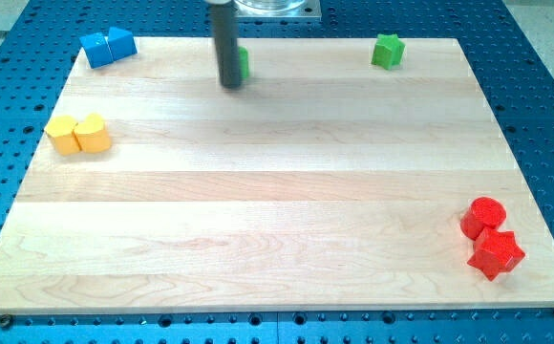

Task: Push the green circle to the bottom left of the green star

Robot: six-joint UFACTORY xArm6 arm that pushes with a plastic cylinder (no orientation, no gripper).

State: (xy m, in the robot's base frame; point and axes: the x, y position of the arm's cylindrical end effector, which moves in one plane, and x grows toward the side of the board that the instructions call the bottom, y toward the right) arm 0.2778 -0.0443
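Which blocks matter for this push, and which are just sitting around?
In the job: green circle, mostly hidden behind my tip near the view's top; green star, to its right.

Lying about: two blue blocks top left; two yellow blocks left edge; red circle and red star bottom right.

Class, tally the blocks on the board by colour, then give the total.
Blue: 2
Yellow: 2
Green: 2, the star and one mostly hidden behind my tip
Red: 2
Total: 8
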